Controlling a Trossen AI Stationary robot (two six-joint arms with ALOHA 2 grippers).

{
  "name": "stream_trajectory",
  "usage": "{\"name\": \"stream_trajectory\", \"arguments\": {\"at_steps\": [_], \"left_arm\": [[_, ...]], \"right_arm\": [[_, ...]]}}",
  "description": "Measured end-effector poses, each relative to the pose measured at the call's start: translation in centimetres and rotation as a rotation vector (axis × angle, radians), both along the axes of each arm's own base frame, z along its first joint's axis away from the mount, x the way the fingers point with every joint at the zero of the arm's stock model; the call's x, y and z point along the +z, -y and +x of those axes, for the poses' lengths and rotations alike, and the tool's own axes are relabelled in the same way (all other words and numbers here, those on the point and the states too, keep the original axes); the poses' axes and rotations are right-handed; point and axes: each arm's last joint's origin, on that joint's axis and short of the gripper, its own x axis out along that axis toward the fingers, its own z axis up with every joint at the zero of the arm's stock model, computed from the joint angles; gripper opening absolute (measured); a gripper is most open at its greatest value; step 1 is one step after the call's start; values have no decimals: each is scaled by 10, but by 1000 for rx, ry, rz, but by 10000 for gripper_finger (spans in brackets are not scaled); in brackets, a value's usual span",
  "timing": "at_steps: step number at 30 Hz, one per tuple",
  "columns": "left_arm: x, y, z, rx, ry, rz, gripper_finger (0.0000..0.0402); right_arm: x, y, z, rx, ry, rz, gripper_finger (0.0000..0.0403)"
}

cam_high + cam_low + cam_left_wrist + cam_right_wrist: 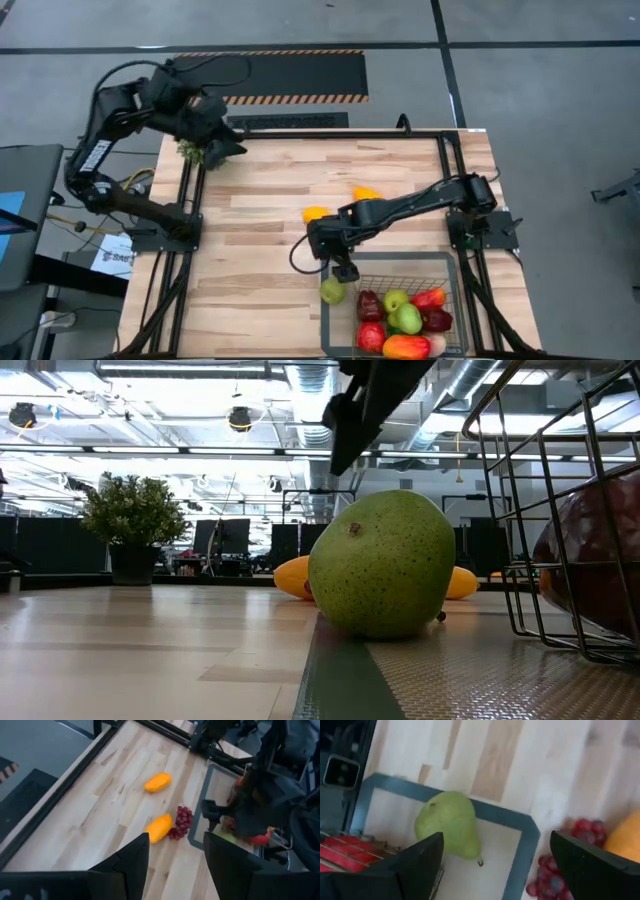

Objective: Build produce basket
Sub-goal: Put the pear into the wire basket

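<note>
The table (270, 200) was pale wood planks. The wire basket (452, 262) sat at its near right corner holding about seven smooth fruits. Two orange mangoes (316, 213) and a knobbly grape bunch (182, 821) lay mid-table. The speckled green pear (333, 291) rested on the grey rim, right under the right gripper (345, 272), fingers wide apart. The left gripper (175, 857), fingers apart, was moving at the far left.

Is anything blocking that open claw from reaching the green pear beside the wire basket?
Nothing visible. The right gripper hangs open directly above the speckled green pear, which lies on the grey mat corner outside the dark wire-mesh basket.
</note>
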Motion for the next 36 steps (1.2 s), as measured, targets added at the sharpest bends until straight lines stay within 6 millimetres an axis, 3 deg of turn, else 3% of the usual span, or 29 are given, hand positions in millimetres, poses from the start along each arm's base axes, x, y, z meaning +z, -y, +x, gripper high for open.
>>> {"name": "stream_trajectory", "arguments": {"at_steps": [6, 13, 18, 22, 27, 36], "left_arm": [[4, 14, -6, 46, 17, -33, 174], [4, 27, -4, 91, 4, -49, 175], [0, 40, 12, 106, -36, -16, 174], [-6, 66, 32, 35, -58, -3, 174], [-17, 115, 52, -53, -107, 26, 174], [-52, 215, 73, -91, -136, 249, 174]], "right_arm": [[-4, -19, -2, 147, 23, -32, 382], [-3, -29, -3, 174, 47, -32, 382], [2, -31, -5, 116, 16, -12, 380], [39, -19, -13, -13, -65, 15, 380], [80, -15, -33, -58, -162, 7, 379], [160, -21, -100, -217, -93, 101, 379]]}}
